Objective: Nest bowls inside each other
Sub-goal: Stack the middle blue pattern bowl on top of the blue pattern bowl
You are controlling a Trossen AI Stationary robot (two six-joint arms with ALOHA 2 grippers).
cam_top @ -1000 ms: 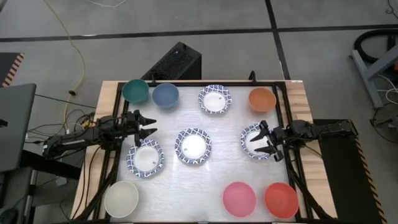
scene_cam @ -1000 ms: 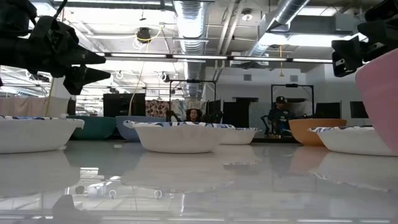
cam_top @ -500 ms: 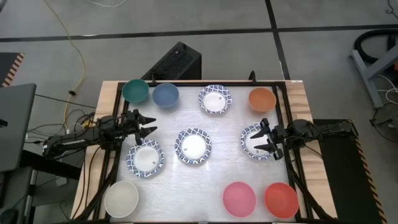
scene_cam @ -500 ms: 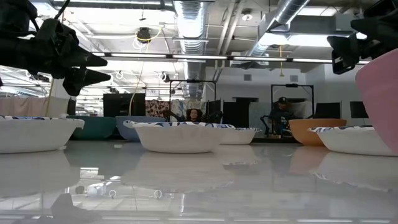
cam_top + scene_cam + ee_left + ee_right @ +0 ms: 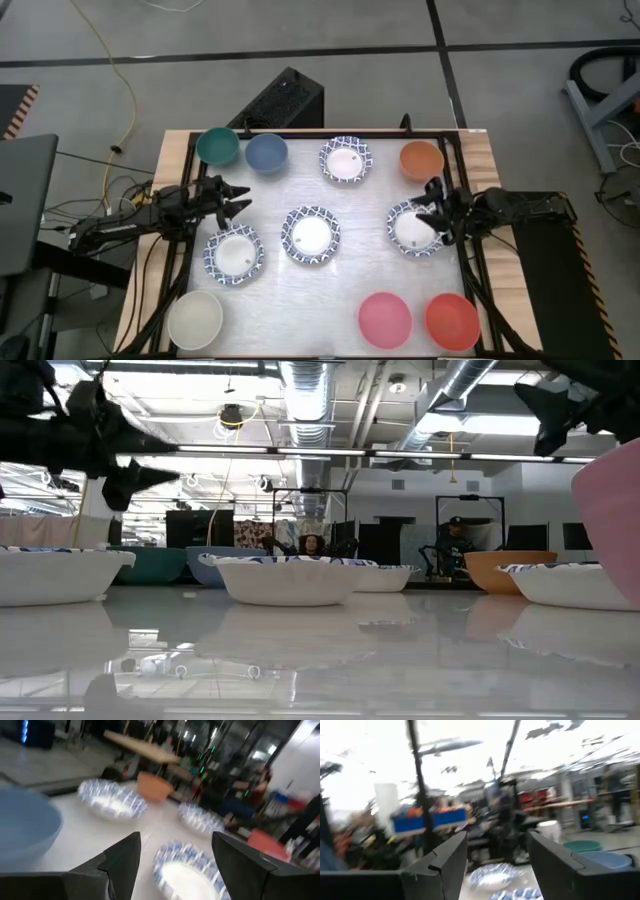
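Ten bowls (image 5: 311,235) lay scattered singly across the table (image 5: 340,285), and with both the left gripper (image 5: 232,200) and right gripper (image 5: 432,210) hovering, jaws spread and empty, a careless descent risked tipping a rim.

An industrial robotics lab or workshop, seen around a framed wooden test table (image 5: 480,150) set on a grey concrete floor (image 5: 300,40) crossed by dark seams. At the upper left of the overhead frame a yellow cable (image 5: 125,95) trails across the floor; a laptop (image 5: 20,200) sits at the left edge beside loose wiring. From table height, exposed silver ducts (image 5: 310,385) and pipes run under an open ceiling lit by strip lights (image 5: 300,453), while two people (image 5: 452,545) sit at workstations amid dark equipment racks at the centre background.
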